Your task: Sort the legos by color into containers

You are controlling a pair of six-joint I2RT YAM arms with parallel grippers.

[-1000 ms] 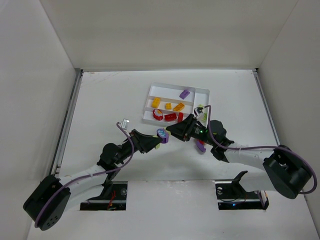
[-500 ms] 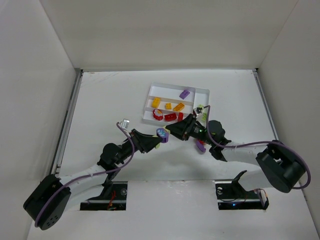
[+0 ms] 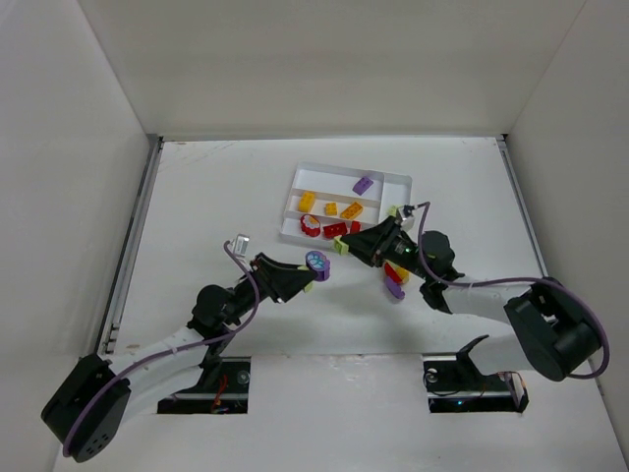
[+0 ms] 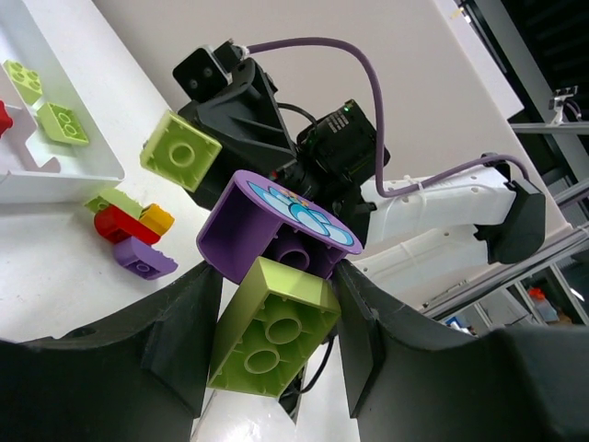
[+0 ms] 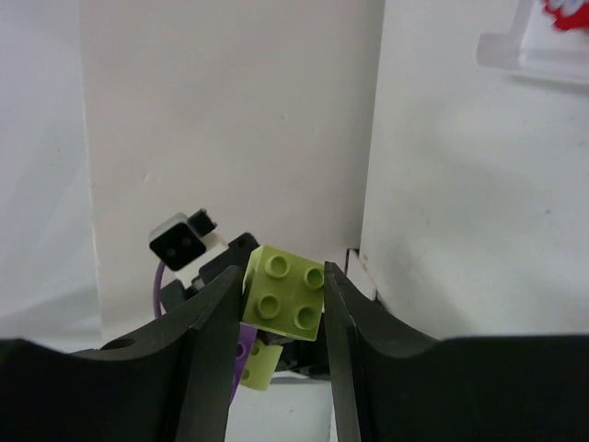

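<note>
Roughly halfway through the sorting, and nearest the arms, the left claw (image 4: 271,308) is closed partway around a purple piece (image 4: 276,226) with a printed round top. An oblong lime brick (image 4: 271,331), apparently joined beneath it, is also held above the bench (image 3: 197,197). That brick's long axis runs roughly across the way the fingers point, with its hollow underside facing the wrist camera. Just beyond, the right claw (image 5: 283,293) pinches a square lime brick (image 5: 287,296), studs turned toward its own wrist; being square, it has no long axis. Beside the right arm a small mixed pile (image 3: 395,285) lies unsorted. Farthest, the tray (image 3: 329,178) already holds a purple brick (image 3: 364,184), yellow-orange bricks (image 3: 331,207), red pieces (image 3: 334,230) and lime bricks (image 4: 63,122) in separate slots.
</note>
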